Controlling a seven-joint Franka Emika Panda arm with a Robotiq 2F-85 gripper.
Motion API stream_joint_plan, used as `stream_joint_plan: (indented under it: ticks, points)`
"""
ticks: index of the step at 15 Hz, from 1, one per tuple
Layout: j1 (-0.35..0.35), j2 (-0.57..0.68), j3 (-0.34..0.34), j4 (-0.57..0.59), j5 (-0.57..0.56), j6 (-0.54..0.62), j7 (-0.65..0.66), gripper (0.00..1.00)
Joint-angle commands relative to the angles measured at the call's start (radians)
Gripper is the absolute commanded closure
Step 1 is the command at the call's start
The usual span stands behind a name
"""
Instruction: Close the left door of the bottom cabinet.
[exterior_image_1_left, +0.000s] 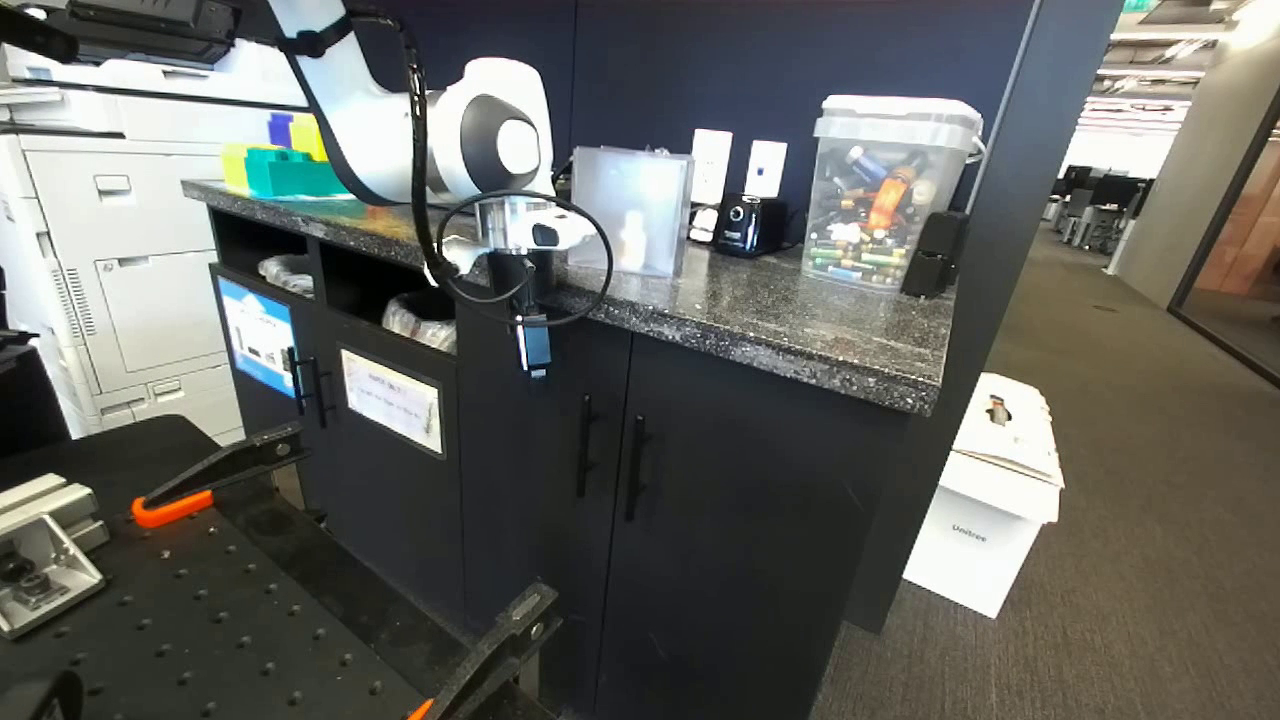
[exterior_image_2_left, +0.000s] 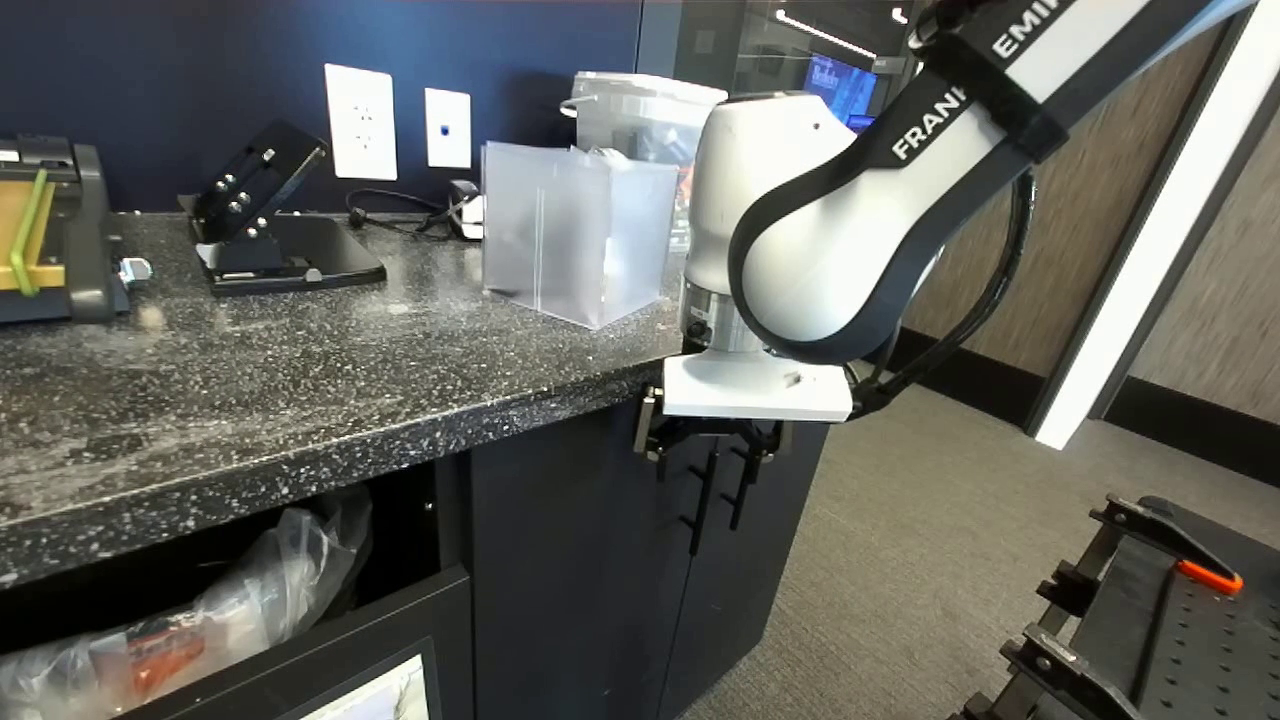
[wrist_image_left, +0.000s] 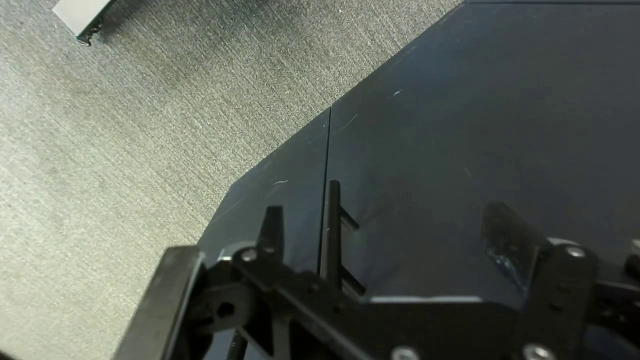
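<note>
1. Surroundings: the granite countertop (exterior_image_1_left: 780, 315) of the bottom cabinet (exterior_image_1_left: 760, 510) carries a translucent box (exterior_image_1_left: 630, 215), a lidded bucket (exterior_image_1_left: 885, 200) and a black hole punch (exterior_image_2_left: 285, 245). On the carpet (exterior_image_1_left: 1120, 480) beside the cabinet stands a white box (exterior_image_1_left: 985, 520) marked "Unitree".

2. Obstructions: the gripper (exterior_image_2_left: 706, 465) hangs just below the countertop's front edge, before the upper part of the left door (exterior_image_1_left: 530, 480). In an exterior view a bar clamp (exterior_image_1_left: 510, 635) on the perforated table (exterior_image_1_left: 240, 610) overlaps the door's lower part.

3. Gripper: its two fingers stand wide apart; in the wrist view the door's bar handle (wrist_image_left: 331, 230) appears between them. Whether they touch it cannot be told.

4. Counts: unlabelled doors, two, one handle each; labelled panels to their left, two, one bearing a white label (exterior_image_1_left: 392, 400), one a blue-and-white label (exterior_image_1_left: 258, 335); wall plates (exterior_image_2_left: 360, 120), two.

5. Left door: situated below the countertop, between the white-labelled panel and the right door (exterior_image_2_left: 725, 600), a thin seam dividing the two doors. Long axis vertical; outer face turned toward the perforated table's side; handle likewise vertical, along the edge nearest the right door.
</note>
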Motion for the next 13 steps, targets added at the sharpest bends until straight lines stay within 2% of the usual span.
stream_joint_plan:
  ticks: [1, 9, 10, 11, 13]
  points:
    - [-0.027, -0.125, 0.098, -0.195, -0.014, 0.066, -0.090, 0.00]
    - [-0.019, -0.119, 0.096, -0.195, -0.016, 0.074, -0.084, 0.00]
    - [0.019, -0.118, 0.053, -0.196, 0.054, 0.039, 0.113, 0.00]
    - [-0.016, 0.006, 0.016, 0.002, -0.022, -0.001, 0.014, 0.00]
    - [-0.016, 0.006, 0.016, 0.002, -0.022, -0.001, 0.014, 0.00]
